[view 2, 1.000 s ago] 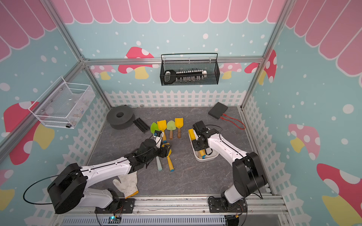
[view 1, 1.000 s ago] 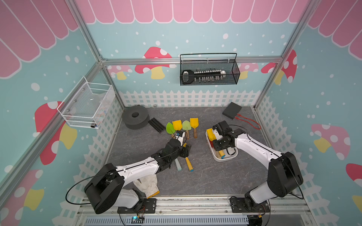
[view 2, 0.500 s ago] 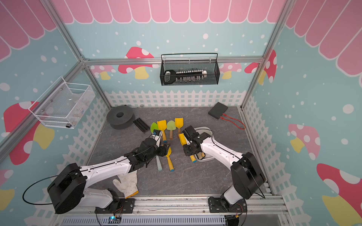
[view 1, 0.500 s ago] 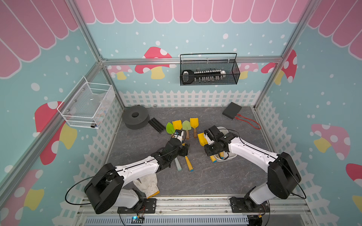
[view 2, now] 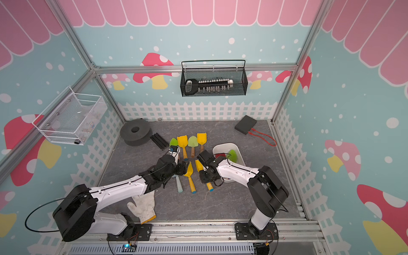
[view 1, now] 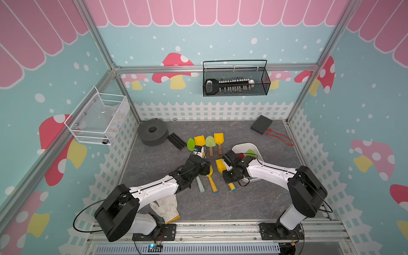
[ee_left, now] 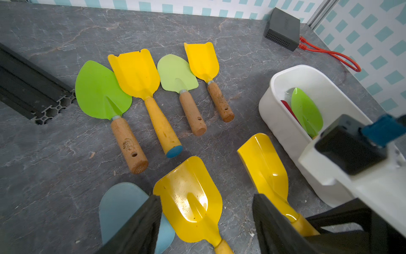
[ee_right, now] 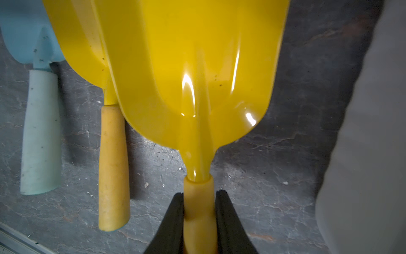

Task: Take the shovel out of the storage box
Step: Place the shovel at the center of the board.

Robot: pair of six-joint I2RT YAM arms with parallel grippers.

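Sensibly, the right jaws clamp the seemingly light, stiff shovel on its matte handle, not the slick blade; the left jaws gape empty.

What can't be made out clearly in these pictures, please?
The red item in the storage box, left wrist view: mostly hidden by the green shovel.
Handle end of the held yellow shovel, right wrist view: cut off by the picture's edge past the right pincer.
Contents of the white wire-mesh basket, both top views: too small behind mesh.
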